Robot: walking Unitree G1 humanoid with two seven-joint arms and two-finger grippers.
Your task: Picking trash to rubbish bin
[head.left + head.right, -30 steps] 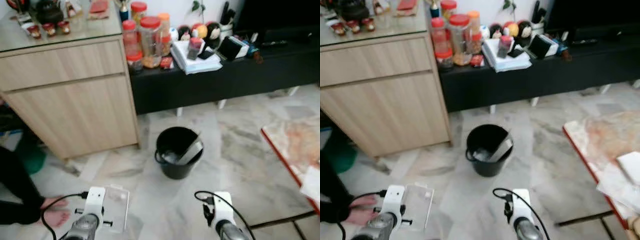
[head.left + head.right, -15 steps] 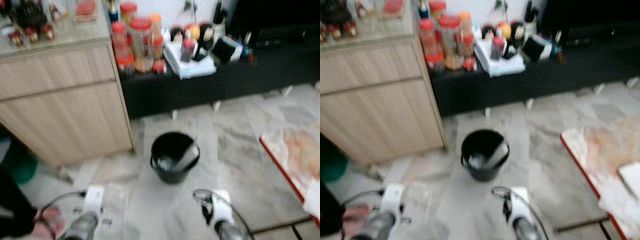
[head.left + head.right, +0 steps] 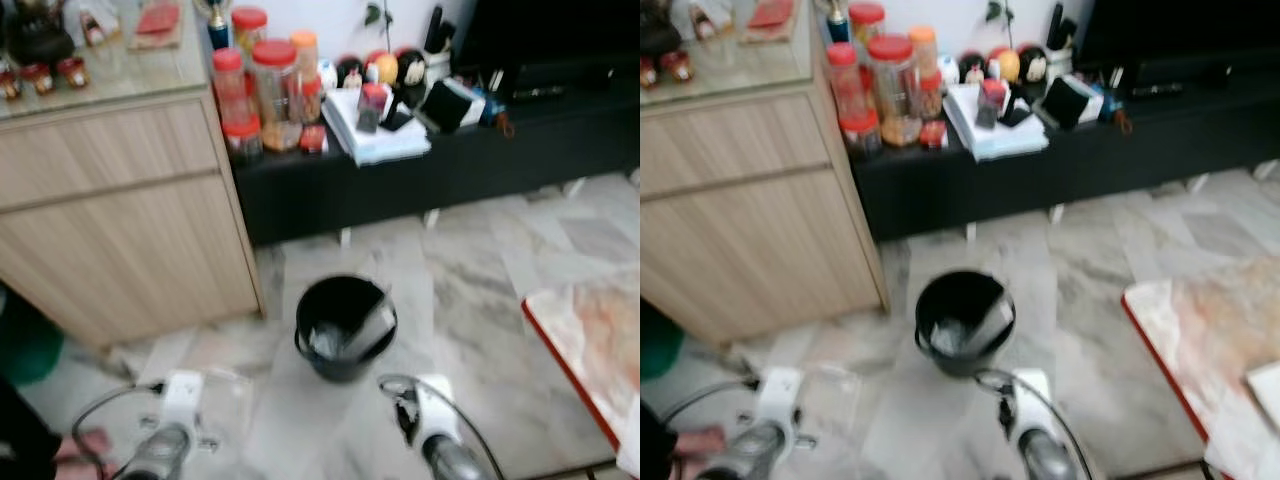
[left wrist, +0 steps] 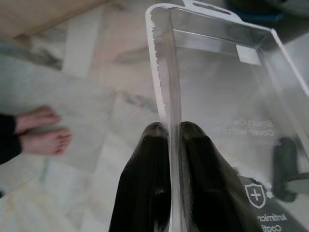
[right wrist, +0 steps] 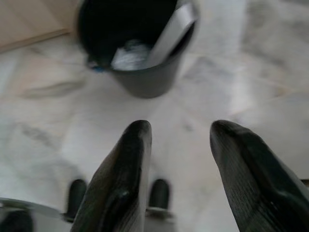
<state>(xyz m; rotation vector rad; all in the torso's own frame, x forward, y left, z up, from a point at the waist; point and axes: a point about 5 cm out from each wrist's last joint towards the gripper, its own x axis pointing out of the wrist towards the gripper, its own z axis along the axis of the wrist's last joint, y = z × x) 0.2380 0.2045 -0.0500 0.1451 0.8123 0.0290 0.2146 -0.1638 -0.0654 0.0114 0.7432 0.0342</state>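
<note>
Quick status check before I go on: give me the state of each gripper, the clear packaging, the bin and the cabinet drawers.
left gripper: shut on the clear plastic packaging, held above the floor.
clear plastic packaging: pinched at one edge, empty as far as I can see.
right gripper: open, holding nothing, pointed toward the bin.
black bin: upright on the floor, no lid, some trash already inside.
wooden cabinet: drawers shut.

Grey-veined marble floor [image 3: 470, 290] spreads below. A light wooden cabinet [image 3: 120, 210] stands beside a low black shelf [image 3: 440, 165] crowded with jars [image 3: 270, 85].
</note>
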